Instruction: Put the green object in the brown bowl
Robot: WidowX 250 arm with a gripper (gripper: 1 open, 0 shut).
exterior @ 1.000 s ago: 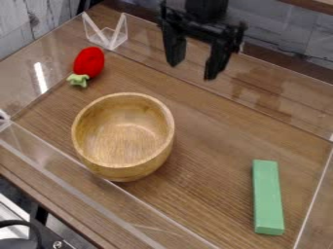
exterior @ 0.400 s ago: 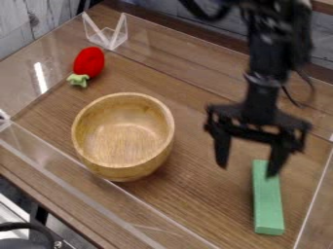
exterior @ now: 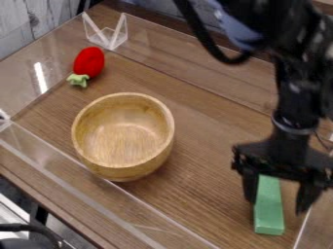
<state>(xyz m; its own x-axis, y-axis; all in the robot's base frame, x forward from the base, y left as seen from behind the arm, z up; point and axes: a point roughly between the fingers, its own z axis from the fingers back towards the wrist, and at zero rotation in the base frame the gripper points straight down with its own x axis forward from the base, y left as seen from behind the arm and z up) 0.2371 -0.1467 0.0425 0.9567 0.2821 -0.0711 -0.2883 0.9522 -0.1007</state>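
A flat light-green block, the green object (exterior: 270, 206), lies on the wooden table at the front right. My gripper (exterior: 278, 185) points straight down over it, open, with one black finger (exterior: 248, 180) left of the block and the other to its right. The fingers straddle the block's far end; nothing is gripped. The brown bowl (exterior: 123, 134), round, thick-walled and wooden, stands empty left of centre, well apart from the gripper.
A red strawberry-like toy (exterior: 88, 64) with green leaves lies at the back left. A clear plastic stand (exterior: 104, 30) sits behind it. Low transparent walls (exterior: 130, 209) ring the table, with the right wall close to the block.
The arm has swung from the back of the table toward the front right and lowered, ending with its open fingers around the green block. Block, bowl and strawberry have stayed put.
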